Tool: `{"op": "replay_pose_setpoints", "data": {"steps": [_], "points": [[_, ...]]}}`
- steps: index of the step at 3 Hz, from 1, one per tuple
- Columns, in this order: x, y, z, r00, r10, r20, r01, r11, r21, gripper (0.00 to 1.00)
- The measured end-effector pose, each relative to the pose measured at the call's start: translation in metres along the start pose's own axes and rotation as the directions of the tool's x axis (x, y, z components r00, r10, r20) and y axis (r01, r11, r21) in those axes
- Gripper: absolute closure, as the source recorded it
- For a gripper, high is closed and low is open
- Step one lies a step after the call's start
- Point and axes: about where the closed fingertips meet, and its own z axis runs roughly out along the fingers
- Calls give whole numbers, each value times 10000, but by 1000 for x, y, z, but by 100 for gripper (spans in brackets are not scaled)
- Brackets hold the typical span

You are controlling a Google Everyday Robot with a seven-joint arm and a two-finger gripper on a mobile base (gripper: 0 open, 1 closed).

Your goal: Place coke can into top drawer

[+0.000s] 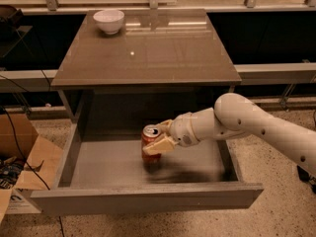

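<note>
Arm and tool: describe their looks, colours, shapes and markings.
The arm is white, smooth and rounded, with a bulbous joint and small dark dots. The tool, at the coke can in the top drawer, has tan wedge-shaped fingers. No cables show.

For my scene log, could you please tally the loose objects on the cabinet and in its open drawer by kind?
Coke can: 1, low inside the top drawer, held by the gripper
White bowl: 1, at the back left of the cabinet top
Total: 2
</note>
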Motion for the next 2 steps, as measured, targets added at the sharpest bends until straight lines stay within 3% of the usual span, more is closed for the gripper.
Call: {"op": "replay_pose_setpoints", "data": {"steps": [2], "points": [[-1,-1,0,10000,-4,14,4,10000,42,4]]}}
